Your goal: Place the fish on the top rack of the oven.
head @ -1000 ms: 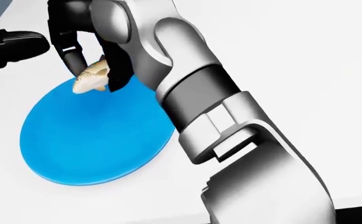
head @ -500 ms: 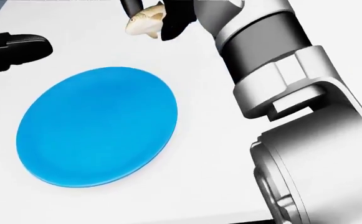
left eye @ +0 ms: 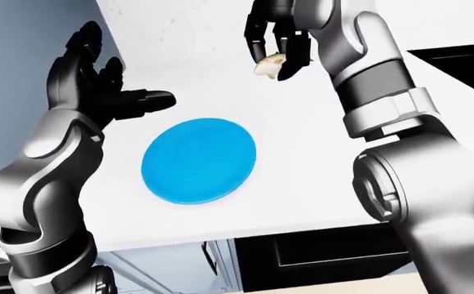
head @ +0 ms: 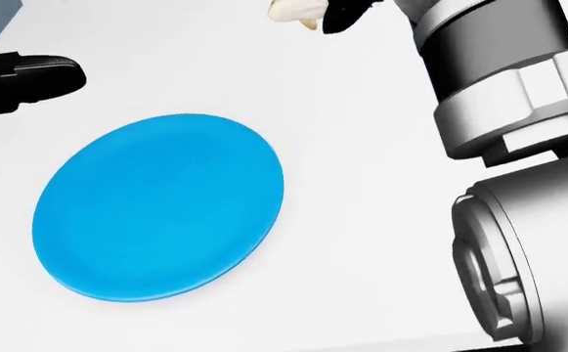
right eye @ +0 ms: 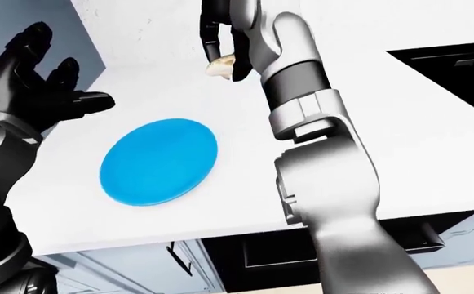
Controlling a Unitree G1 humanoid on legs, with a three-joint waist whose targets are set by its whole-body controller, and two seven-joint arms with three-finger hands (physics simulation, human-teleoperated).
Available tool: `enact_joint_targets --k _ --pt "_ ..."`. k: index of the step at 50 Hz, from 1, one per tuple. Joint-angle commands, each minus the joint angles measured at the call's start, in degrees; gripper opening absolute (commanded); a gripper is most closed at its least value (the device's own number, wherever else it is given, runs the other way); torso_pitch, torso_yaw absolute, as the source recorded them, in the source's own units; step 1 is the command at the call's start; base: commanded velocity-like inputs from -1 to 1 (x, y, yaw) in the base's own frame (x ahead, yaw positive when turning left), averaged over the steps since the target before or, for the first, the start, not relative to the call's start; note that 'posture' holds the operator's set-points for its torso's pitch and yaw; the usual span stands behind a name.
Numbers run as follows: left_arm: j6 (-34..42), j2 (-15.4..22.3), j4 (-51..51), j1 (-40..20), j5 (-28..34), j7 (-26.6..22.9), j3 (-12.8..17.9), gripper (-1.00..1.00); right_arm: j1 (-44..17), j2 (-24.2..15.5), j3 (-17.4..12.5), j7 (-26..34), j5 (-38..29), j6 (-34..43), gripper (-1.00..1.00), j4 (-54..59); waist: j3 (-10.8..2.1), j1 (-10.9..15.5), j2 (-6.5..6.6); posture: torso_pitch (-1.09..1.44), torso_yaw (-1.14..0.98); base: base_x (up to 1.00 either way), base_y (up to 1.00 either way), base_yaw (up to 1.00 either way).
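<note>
The pale tan fish hangs in my right hand, whose black fingers close round it, well above the white counter near the top of the left-eye view. In the head view only the fish's lower part shows at the top edge. A bare blue plate lies flat on the counter below and left of the fish. My left hand hovers open at the plate's upper left, fingers spread, holding nothing. No oven rack shows.
A black surface sits set into the counter at the right edge of the eye views. Below the counter's near edge are a pale grey cabinet front and a black oven. A grey-blue wall fills the left.
My right hand has lifted the fish off the blue plate and carried it up and to the right, nearly out of the head view. The plate lies bare now.
</note>
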Motion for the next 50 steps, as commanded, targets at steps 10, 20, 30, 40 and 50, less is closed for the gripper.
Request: enact_joint_targets --k 10,20,30,40,50 --pt "-2.1 0.8 -1.5 -1.9 0.4 -0.1 0.9 1.0 -2.8 -0.8 -0.8 -1.3 0.1 0.0 -1.0 -3.6 -2.15 0.3 0.15 0.0 0.0 -0.14 0.0 0.0" --pt "-2.0 0.7 -1.7 -1.7 0.3 -0.2 1.0 1.0 -2.3 -0.9 -0.8 -1.2 -0.3 -0.1 -1.0 -4.2 -2.95 0.0 0.63 0.0 0.0 -0.19 -0.14 0.0" --pt "-2.2 0.6 -1.8 -1.5 0.4 -0.3 0.8 1.0 -1.9 -0.8 -0.7 -1.1 -0.6 -0.5 -1.0 -4.2 -3.0 0.7 -3.03 0.0 0.0 -0.22 -0.19 0.0" --pt "-1.6 0.7 -2.2 -1.8 0.1 -0.1 1.1 1.0 -1.9 -0.7 -0.8 -0.9 -0.9 -0.6 -1.0 -4.3 -1.69 1.6 1.48 0.0 0.0 -0.22 -0.19 0.0" --pt "-2.1 0.6 -1.5 -1.9 0.4 -0.3 0.7 1.0 -1.0 -0.8 -0.9 -0.7 -0.9 -0.6 -1.0 -4.9 -2.92 0.9 1.82 0.0 0.0 -0.23 -0.2 0.0"
